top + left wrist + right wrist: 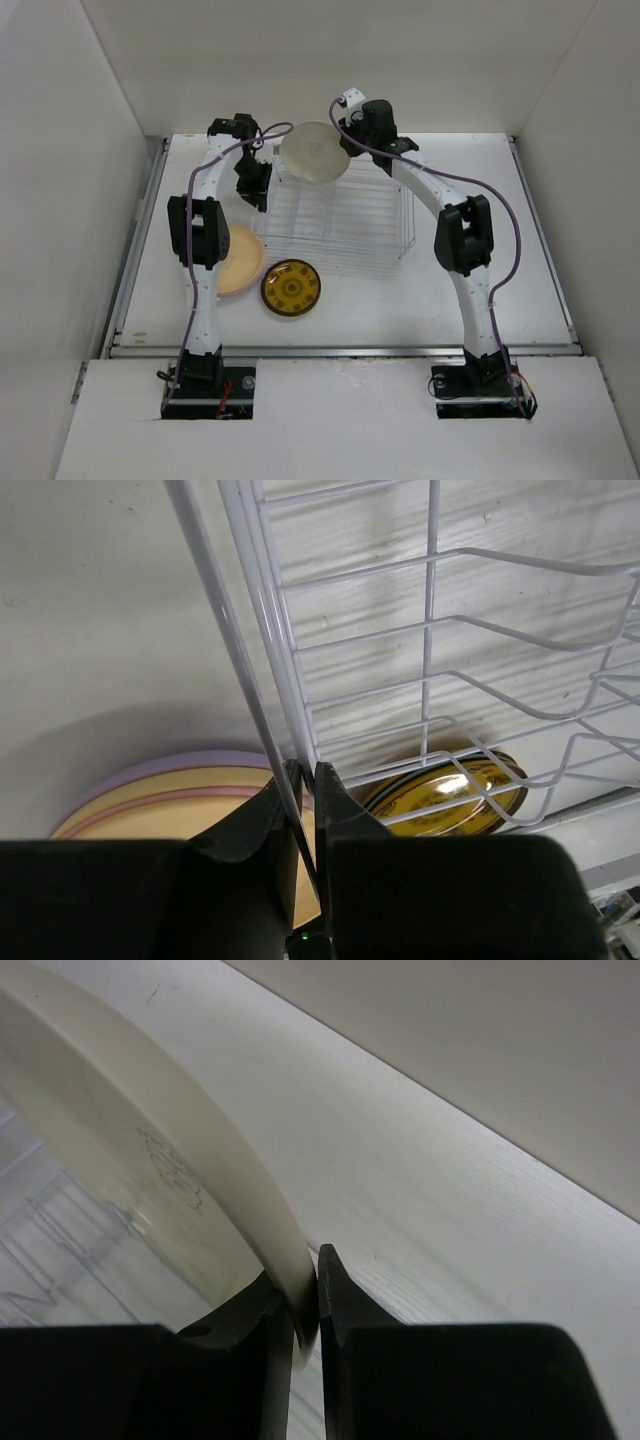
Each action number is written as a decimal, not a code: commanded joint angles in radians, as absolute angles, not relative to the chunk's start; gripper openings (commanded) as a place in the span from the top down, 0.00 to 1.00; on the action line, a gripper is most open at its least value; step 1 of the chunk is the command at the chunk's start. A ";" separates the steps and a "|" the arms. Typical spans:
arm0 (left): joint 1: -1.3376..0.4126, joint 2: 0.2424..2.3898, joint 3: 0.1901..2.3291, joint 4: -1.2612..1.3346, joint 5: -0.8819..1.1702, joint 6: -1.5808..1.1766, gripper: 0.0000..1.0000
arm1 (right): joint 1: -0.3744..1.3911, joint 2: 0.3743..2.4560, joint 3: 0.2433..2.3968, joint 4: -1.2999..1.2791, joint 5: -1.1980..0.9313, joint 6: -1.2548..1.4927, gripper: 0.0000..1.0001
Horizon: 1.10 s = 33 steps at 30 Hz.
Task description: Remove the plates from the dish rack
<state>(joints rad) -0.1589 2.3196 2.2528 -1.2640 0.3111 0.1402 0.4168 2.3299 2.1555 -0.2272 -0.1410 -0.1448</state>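
Observation:
The wire dish rack [340, 225] stands mid-table. My right gripper [348, 140] is shut on the rim of a cream plate [315, 152] and holds it up above the rack's far left corner; in the right wrist view the plate's edge [220, 1160] runs between my fingers [340, 1290]. My left gripper [255, 185] is shut on the rack's left edge wire [285, 730]. A stack of lavender, pink and cream plates [240, 262] and an amber patterned plate [291, 288] lie on the table in front of the rack. They also show in the left wrist view: the stack [180, 790], the amber plate [450, 792].
White walls enclose the table on the left, back and right. A metal rail [340, 350] runs along the table's near edge. The left arm's elbow [198, 230] hangs over the plate stack.

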 commanded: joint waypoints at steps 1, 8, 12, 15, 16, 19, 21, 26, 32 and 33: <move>-0.183 2.273 2.241 -1.330 0.431 0.147 1.00 | 0.422 2.203 2.160 -0.094 -0.088 -0.074 1.00; -0.173 2.235 2.120 -1.233 0.551 0.045 1.00 | 0.431 2.120 2.048 0.057 -0.058 -0.106 1.00; -0.173 2.224 2.076 -1.209 0.560 0.009 1.00 | 0.451 2.097 2.019 0.077 -0.029 -0.147 1.00; -0.164 2.224 2.046 -1.187 0.589 -0.012 1.00 | 0.474 2.068 1.967 0.133 0.030 -0.185 1.00; -0.164 2.212 2.046 -1.187 0.601 -0.012 1.00 | 0.486 2.056 1.945 0.162 0.066 -0.201 1.00; -0.164 2.212 2.019 -1.178 0.610 -0.023 1.00 | 0.500 2.025 1.865 0.267 0.103 -0.303 1.00; -0.164 2.203 2.019 -1.178 0.611 -0.023 1.00 | 0.534 1.999 1.836 0.307 0.150 -0.368 1.00; -0.164 2.203 2.029 -1.178 0.611 -0.023 1.00 | 0.571 1.962 1.747 0.480 0.268 -0.515 1.00; -0.164 2.221 2.048 -1.178 0.611 -0.023 1.00 | 0.589 1.987 1.724 0.538 0.313 -0.592 1.00; -0.164 2.221 2.048 -1.178 0.611 -0.023 1.00 | 0.589 1.987 1.724 0.538 0.313 -0.592 1.00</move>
<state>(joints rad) -0.1566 2.2387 2.0430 -1.1271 0.4709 0.0170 0.5869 2.0148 1.7248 0.4091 0.2508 -0.5453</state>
